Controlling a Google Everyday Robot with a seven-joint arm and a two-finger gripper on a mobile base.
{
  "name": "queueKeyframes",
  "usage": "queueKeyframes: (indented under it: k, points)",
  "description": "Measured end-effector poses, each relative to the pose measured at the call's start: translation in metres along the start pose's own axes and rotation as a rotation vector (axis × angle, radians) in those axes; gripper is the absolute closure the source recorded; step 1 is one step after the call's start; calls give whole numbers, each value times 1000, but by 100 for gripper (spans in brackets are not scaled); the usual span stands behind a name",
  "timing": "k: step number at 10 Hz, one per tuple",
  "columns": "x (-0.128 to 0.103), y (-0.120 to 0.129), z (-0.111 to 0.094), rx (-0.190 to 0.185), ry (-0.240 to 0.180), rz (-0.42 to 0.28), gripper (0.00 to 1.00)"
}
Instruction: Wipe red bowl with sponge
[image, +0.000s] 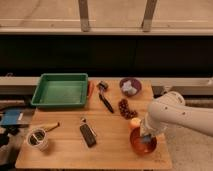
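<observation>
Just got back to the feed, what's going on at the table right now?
The robot's arm comes in from the right, with its gripper above the red bowl near the front right corner of the wooden table. The sponge sits at the gripper's tip over the bowl, but I cannot tell whether a wipe is under way yet.

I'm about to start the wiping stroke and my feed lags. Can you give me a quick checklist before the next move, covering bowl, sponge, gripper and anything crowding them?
1. Gripper over the red bowl: ok, it hovers above the bowl.
2. Sponge at the gripper's tip: ok, a blue-grey patch shows over the bowl.
3. Sponge pressed on the bowl's surface: cannot tell.
4. Red bowl fully on the wooden table: ok, though near the front right corner.
5. Orange fruit clear of the bowl: not ok, it sits right at the back-left rim.
</observation>
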Motion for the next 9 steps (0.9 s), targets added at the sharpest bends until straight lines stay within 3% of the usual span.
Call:
queueKeyframes:
  k: [3, 7, 9]
  points:
    - [-6, 29, 2, 6, 7, -68, 100]
    - [47, 50, -1, 67, 33, -59, 100]
    - [66, 35, -3, 81, 35, -12, 100]
